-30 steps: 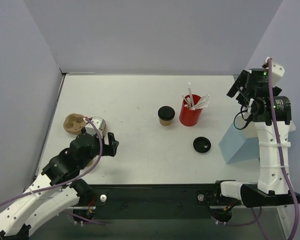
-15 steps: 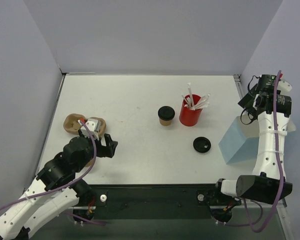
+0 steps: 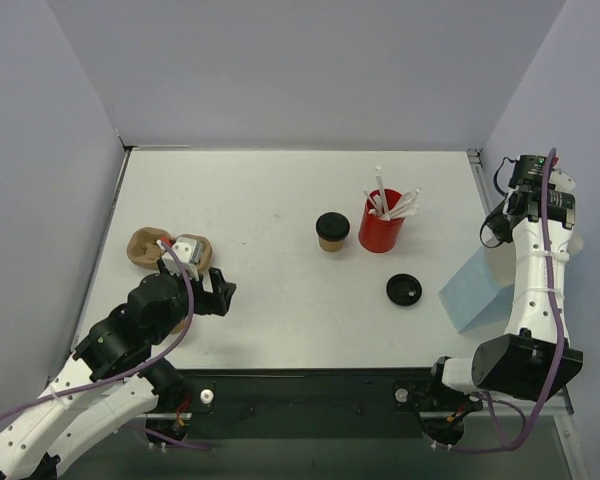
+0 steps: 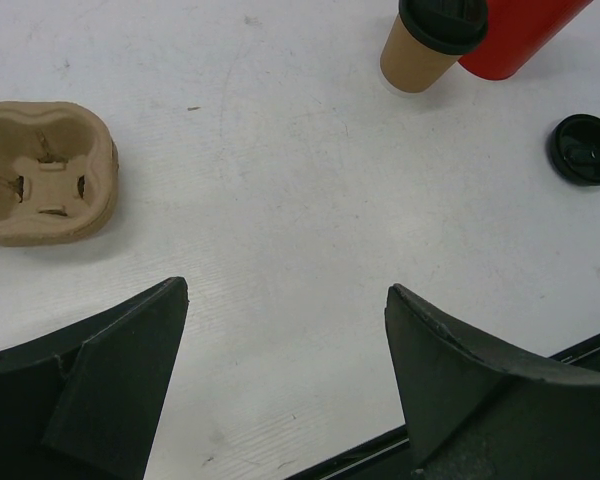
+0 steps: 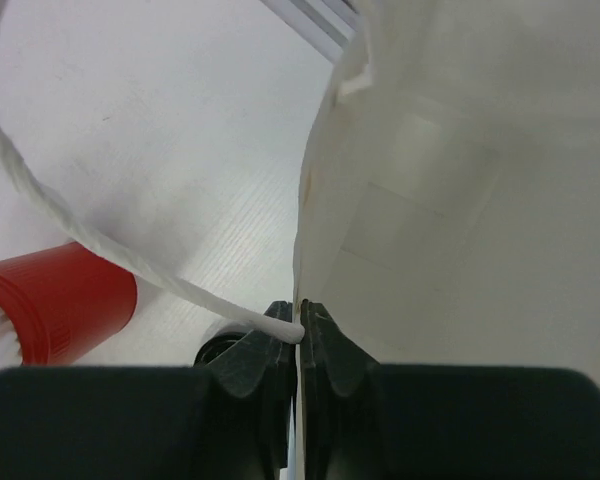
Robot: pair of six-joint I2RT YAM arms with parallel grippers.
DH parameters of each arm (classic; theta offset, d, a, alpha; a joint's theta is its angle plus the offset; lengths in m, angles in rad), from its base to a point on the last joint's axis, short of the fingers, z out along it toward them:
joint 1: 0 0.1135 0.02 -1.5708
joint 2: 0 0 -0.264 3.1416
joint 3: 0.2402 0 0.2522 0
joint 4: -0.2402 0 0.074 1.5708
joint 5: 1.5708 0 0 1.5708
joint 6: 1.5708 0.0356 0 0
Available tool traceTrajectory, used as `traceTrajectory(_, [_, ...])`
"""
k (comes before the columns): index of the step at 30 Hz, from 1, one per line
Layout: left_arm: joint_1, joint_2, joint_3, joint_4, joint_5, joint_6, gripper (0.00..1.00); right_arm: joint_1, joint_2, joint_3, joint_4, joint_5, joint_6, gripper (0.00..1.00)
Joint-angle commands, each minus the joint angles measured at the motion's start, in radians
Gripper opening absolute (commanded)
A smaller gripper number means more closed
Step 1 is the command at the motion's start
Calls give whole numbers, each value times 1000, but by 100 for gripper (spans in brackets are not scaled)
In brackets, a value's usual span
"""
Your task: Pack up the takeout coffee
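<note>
From above, the takeout coffee [image 3: 331,231] stands upright near the middle of the white table [image 3: 250,195], black lid on, plain tan side. Just to its right stands a red cup [image 3: 381,225] of white straws [image 3: 392,203]. A loose black lid [image 3: 404,289] lies nearer, apart from both. A blue bag [image 3: 475,292] sits at the right edge with the right arm [image 3: 533,270] rising over it. At the left, the left gripper [image 3: 223,291] hovers near a brown pulp cup carrier [image 3: 148,246].

In the left wrist view the left gripper's two dark fingers [image 4: 110,385] are spread wide with only bare table between them. The coffee is at the far right, touching or just beside the red cup. The carrier lies to the left.

In the right wrist view the right gripper [image 5: 298,338] is pinched tight on the bag's thin paper rim. The bag's pale inside fills the right side, and its white twisted cord handle [image 5: 70,232] loops to the left.
</note>
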Motion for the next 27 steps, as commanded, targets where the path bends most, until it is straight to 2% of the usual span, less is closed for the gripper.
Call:
traceTrajectory(1, [-4,-7,3,33,5,5,90,-9,-16,26,-6,13,-24,0])
traceTrajectory(6, [-6,-12,2,33,3,5,89,-9,-25,101,-35,7,-75,0])
traceTrajectory(9, [-7,-16,0,36,2,4,90,-6,-21,199,-61,-48,-114,0])
traceTrajectory(12, [-7,-15,2,34,0,5,90,37,-18,259,-72,-73,-183,0])
traceTrajectory(14, [-7,-18,-1,34,-1,5,90,110,-7,340,-95,-10,-226,0])
traceTrajectory(19, [-7,-19,0,37,-6,5,89,190,13,510,-124,-5,-308,0])
traceTrajectory(23, [-7,-12,3,34,-11,8,89,309,-5,638,-121,-135,-401,0])
traceTrajectory(27, [-7,4,32,17,-43,5,89,466,-27,664,-109,-312,-527,0])
